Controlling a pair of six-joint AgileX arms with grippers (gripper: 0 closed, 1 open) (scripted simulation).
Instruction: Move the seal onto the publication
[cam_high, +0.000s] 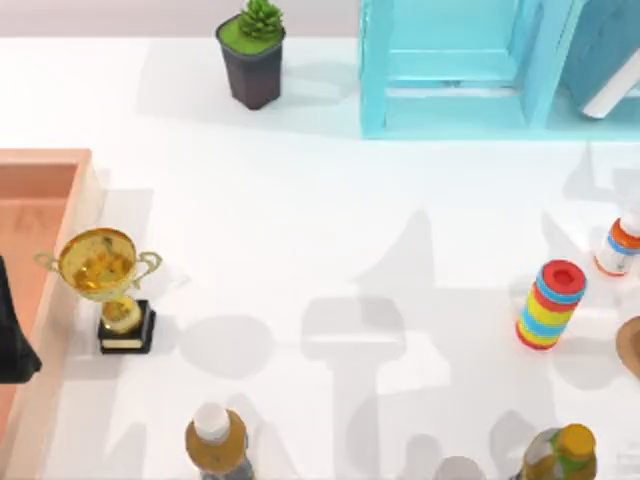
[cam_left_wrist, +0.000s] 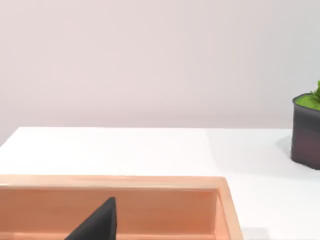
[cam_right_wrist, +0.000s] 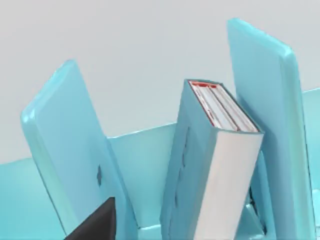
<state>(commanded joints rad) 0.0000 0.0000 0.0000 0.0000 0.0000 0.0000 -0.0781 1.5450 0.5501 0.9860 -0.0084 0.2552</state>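
Seemingly, the seal is cut off at the right edge of the desk, near the ring stack. It is judged light and rigid, and best pinched at its narrower top. The publication is stood leaning in the shelf, faced by the right claw. The left claw is parked over the tray. Neither claw's state can be told.

Gold trophy on black base; striped ring stack in red, blue, yellow, green; amber bottles capped white and yellow; dark pot, green succulent; light-blue shelf unit; teal-blue book, white page edges; peach-orange tray; white table.
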